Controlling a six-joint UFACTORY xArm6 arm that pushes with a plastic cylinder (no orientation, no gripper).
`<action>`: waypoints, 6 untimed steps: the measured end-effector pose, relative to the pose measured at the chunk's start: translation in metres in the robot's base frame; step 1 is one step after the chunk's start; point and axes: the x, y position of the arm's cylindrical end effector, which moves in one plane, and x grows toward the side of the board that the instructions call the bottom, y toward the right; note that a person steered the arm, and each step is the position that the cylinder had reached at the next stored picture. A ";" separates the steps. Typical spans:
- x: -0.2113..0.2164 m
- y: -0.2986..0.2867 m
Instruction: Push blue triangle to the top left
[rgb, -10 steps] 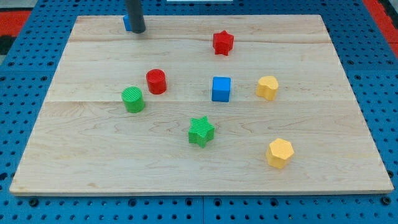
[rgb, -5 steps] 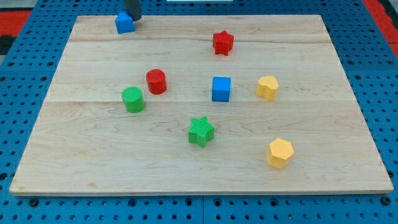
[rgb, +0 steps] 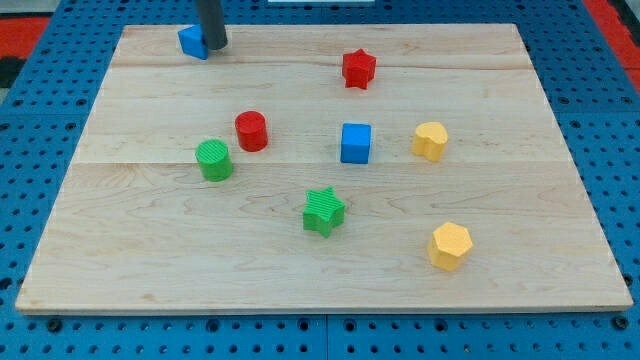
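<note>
The blue triangle (rgb: 191, 41) sits near the top left corner of the counter (rgb: 150, 230), close to the far edge. Only its left part shows; the rest is hidden behind the dark rod, so its shape is hard to read beyond a small blue wedge. The rod comes down from the view's top, its upper length cut off by the frame, and my tip (rgb: 216, 47) rests against the triangle's right side. There are no fingers here to be apart or together, just that one blunt, matte dark end, and it holds nothing; it only touches the block.

The counter is pale wooden planks with visible grain and long seams running across it, laid over a blue pegboard dotted with holes.

Further right along the top band stands a red star (rgb: 358, 68). Below the triangle, in the middle left, a red cylinder (rgb: 251, 130) stands just beside a green cylinder (rgb: 213, 160), the two apart; both have ridged, layered sides. A blue cube (rgb: 355, 143) sits near the centre with a yellow block (rgb: 430, 140), roughly rounded and hard to name, to its right. A green star (rgb: 323, 211) with ribbed faces lies lower down, and a yellow hexagon (rgb: 450, 246) sits toward the bottom right.
</note>
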 end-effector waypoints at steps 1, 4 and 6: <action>-0.001 -0.031; 0.042 -0.043; -0.012 -0.051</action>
